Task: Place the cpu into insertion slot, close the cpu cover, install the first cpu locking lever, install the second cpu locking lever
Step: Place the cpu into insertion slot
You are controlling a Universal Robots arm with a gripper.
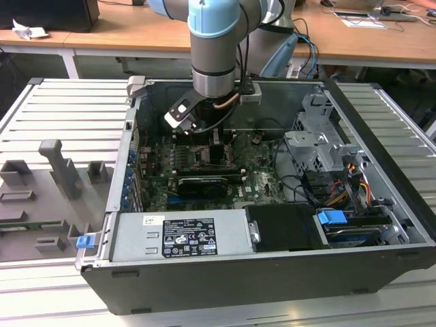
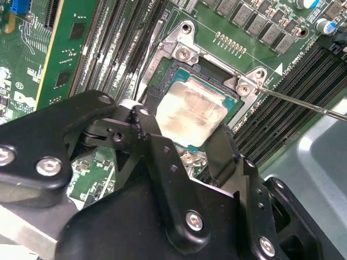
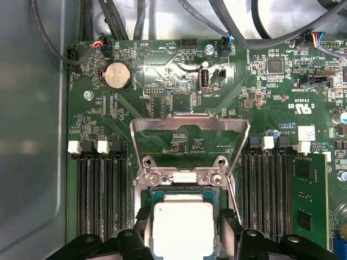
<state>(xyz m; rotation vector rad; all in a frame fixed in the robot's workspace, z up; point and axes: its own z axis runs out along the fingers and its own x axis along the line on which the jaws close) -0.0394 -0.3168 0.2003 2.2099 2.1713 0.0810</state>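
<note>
The cpu (image 2: 192,111) is between the open jaws at the insertion slot (image 2: 179,70); whether it is fully seated cannot be told. The cpu cover (image 3: 190,122) is raised open.

cpu (image 2: 192,111): dull, smudged metal | cpu cover (image 3: 162,122): shiny bare metal | circuit board (image 3: 260,103): glossy green

A coin battery (image 3: 117,76) sits near black memory slots (image 3: 103,195).
</note>
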